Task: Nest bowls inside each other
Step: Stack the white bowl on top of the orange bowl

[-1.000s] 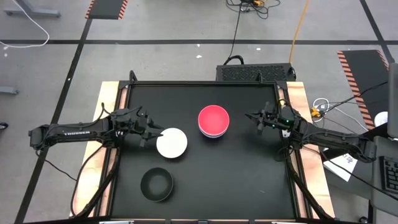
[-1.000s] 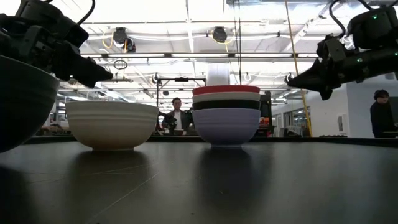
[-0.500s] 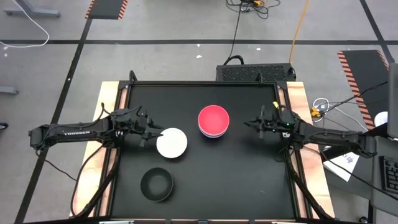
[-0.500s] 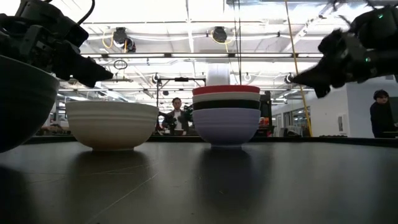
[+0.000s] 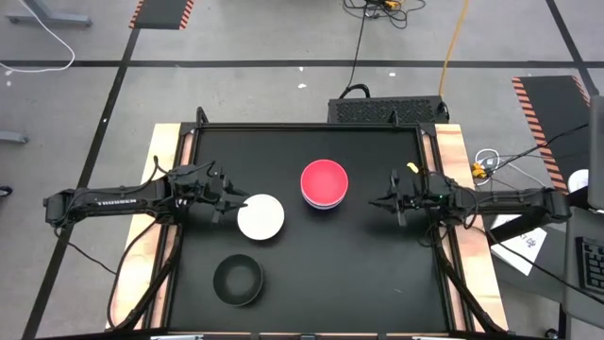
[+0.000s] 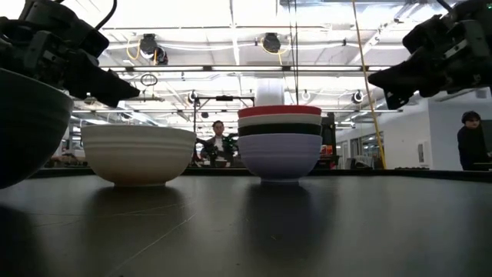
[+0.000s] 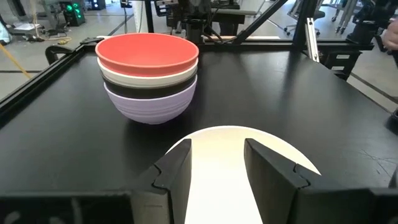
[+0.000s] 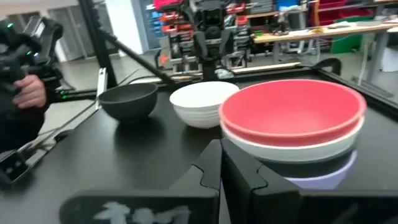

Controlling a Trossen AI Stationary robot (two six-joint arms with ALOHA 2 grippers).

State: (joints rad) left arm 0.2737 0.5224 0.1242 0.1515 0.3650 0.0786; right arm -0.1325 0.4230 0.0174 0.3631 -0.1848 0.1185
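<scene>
Left gripper (image 7: 217, 163) half open over white bowl (image 5: 260, 217) (touching nothing).

A grey concrete floor (image 5: 255, 38) is crossed by black tape lines (image 5: 283, 64), with hazard-striped mats (image 5: 160, 11) laid on it. Ceiling lights (image 6: 269, 42) (round fixtures) and two people are seen in the room behind.

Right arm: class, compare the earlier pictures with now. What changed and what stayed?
The right gripper, shut and empty, swung toward the table's near side, beside the stack topped by the red bowl. The left gripper stayed over the white bowl; the black bowl stayed put.
</scene>
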